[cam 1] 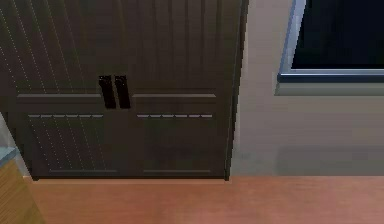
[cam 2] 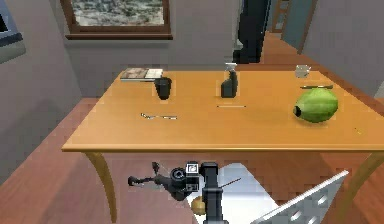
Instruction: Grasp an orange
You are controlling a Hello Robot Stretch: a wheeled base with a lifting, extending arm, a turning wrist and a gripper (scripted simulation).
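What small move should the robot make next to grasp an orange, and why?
Probably move the arm or gripper slightly, not turn the base. The round fruit on the table is green, with a dark cup and a dark bottle, and ahead are dark cabinet doors. The gripper shows below the table's near edge.

A dark double-door cabinet [cam 1: 125, 90] stands on reddish wood floor [cam 1: 200, 200] beside a dark window [cam 1: 338, 35].
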